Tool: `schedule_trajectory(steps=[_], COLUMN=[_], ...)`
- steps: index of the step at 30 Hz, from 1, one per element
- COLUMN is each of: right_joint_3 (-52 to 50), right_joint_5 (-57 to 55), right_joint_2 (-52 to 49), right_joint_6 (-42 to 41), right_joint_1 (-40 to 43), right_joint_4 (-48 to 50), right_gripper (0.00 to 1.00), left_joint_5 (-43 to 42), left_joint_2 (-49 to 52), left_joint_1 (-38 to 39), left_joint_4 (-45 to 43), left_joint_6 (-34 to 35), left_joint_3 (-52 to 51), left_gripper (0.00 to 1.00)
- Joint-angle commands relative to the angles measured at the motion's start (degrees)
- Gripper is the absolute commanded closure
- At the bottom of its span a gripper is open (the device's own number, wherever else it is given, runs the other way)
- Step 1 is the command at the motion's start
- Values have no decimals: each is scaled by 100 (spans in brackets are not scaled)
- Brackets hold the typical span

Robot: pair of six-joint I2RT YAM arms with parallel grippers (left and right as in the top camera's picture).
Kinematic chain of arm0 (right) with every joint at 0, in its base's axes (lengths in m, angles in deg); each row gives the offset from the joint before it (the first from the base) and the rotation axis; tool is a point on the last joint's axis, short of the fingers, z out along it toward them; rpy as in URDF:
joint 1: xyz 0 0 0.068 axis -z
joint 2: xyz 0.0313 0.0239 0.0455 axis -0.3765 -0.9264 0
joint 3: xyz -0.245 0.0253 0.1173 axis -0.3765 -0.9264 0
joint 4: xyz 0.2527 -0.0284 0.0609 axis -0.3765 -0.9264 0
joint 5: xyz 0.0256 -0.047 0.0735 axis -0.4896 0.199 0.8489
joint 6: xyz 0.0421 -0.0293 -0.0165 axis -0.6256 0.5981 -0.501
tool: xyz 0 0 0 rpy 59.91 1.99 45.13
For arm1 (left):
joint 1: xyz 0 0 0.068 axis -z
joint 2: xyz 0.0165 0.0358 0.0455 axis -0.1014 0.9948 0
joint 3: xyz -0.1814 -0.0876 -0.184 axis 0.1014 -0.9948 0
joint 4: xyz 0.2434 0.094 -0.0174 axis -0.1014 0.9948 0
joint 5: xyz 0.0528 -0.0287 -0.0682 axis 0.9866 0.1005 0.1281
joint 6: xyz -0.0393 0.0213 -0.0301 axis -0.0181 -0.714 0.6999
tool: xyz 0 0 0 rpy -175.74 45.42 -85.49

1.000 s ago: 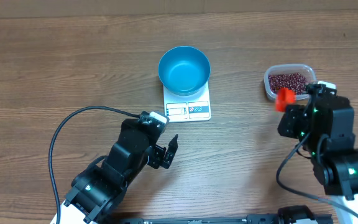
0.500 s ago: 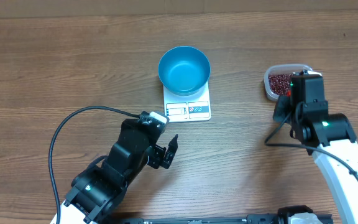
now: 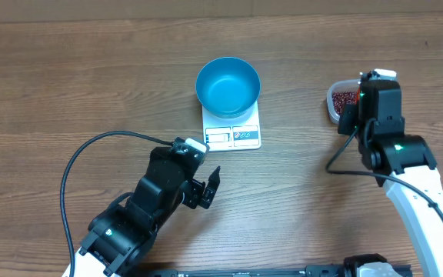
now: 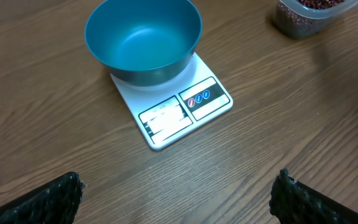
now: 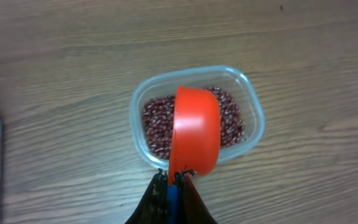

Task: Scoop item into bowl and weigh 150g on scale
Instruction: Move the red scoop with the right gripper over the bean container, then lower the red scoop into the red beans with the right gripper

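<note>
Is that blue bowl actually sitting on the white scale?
Touching. The left wrist view shows the bowl resting directly on the scale, with no gap beneath it.

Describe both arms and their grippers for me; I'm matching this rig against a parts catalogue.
The left arm is black, with a small white plate near its wrist and a black cable looping off it; its fingers are black and rough-textured. The right arm has black housings with green lights, a white lower link and a thin cable; its fingers are dark and slim.
</note>
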Motion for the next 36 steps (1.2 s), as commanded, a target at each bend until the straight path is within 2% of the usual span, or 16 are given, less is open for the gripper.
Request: schedule_trajectory(steps=[1, 7, 17, 23, 36], right_joint_3=[157, 157, 157, 157, 155], right_joint_5=[-544, -603, -566, 98, 459], right_joint_2=[-245, -555, -962, -984, -988], right_joint_6=[365, 918, 916, 918, 918], right_joint_1=[-20, 9, 616, 986, 1043], right_joint_4=[162, 398, 452, 481, 503], right_gripper=[96, 96, 96, 96, 96], left_joint_5=[13, 13, 15, 13, 13], left_joint_2=[-17, -17, -7, 136, 763], left_joint_1=[-31, -31, -31, -31, -31], left_joint_4=[-4, -4, -4, 0, -2], left_joint_6=[-39, -39, -42, -39, -39], left_joint_3=[-11, -11, -11, -11, -13], left_gripper=[1, 1, 0, 1, 1])
